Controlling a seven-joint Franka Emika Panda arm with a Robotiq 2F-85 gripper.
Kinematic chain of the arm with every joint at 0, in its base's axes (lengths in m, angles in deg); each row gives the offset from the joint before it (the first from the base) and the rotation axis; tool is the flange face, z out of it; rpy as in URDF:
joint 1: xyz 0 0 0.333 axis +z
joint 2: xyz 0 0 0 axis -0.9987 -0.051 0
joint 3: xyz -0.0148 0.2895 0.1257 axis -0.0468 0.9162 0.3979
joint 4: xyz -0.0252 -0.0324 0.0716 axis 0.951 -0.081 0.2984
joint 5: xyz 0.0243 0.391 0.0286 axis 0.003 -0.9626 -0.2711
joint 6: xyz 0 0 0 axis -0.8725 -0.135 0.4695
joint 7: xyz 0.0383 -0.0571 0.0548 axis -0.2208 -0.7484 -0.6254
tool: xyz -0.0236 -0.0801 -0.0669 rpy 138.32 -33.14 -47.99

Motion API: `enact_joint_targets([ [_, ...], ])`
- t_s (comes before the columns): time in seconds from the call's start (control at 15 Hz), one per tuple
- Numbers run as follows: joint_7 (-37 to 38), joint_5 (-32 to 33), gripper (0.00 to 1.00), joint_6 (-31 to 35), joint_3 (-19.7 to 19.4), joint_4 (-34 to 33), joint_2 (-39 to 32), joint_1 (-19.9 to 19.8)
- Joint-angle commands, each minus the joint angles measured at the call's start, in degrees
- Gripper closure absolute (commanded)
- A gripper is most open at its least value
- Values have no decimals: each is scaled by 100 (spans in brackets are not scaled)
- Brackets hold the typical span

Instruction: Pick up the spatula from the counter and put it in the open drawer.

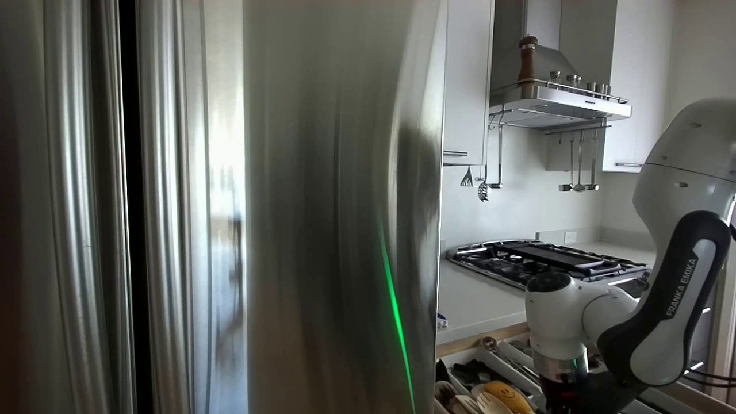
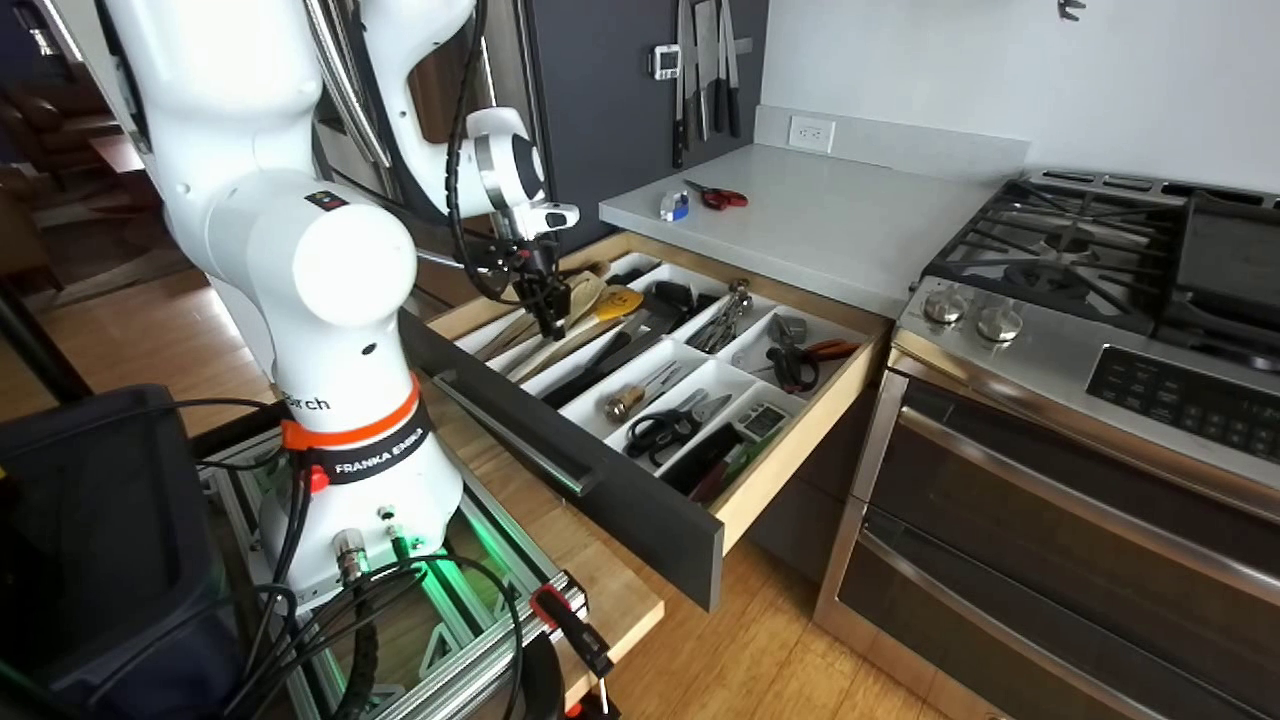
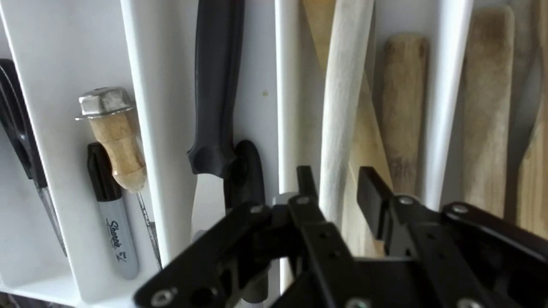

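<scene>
The open drawer (image 2: 800,445) has white divider compartments full of utensils. A yellow spatula-like utensil with a smiley face (image 2: 617,302) lies in it among wooden utensils, and also shows in an exterior view (image 1: 506,395). No spatula shows on the visible part of the counter (image 2: 830,215). My gripper (image 2: 552,328) is over the drawer's wooden-utensil compartments, pointing down. In the wrist view my gripper (image 3: 336,173) is open, with a pale wooden handle (image 3: 346,85) seen between its fingers and a gap on each side. How far the fingertips are above the handle is hard to tell.
Red-handled scissors (image 2: 720,198) and a small blue-and-white item (image 2: 674,206) lie on the counter. The gas hob (image 2: 1060,260) is beside it. White dividers (image 3: 141,107), a black knife handle (image 3: 218,77) and a marker (image 3: 117,235) lie near the gripper. A steel fridge (image 1: 322,201) fills much of an exterior view.
</scene>
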Motion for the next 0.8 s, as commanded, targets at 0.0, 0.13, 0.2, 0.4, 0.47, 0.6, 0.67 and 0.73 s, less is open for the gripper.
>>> enact_joint_targets([
  [0.0, -110, 6, 34, 34, -2, -46, 72, -17],
  [0.13, -193, -112, 19, 47, 49, -49, 272, -3],
  [0.2, -226, -236, 12, 61, 87, -53, 411, 8],
  [0.4, -521, -666, 0, -58, 99, -123, 810, 135],
  [0.47, -686, -961, 0, -138, 125, -142, 996, 140],
  [0.6, -1347, -1798, 0, -246, 106, -220, 1291, 162],
  [0.67, -1737, -2237, 0, -293, 47, -288, 1452, 160],
  [0.73, -2158, -2664, 0, -411, -23, -347, 1657, 165],
])
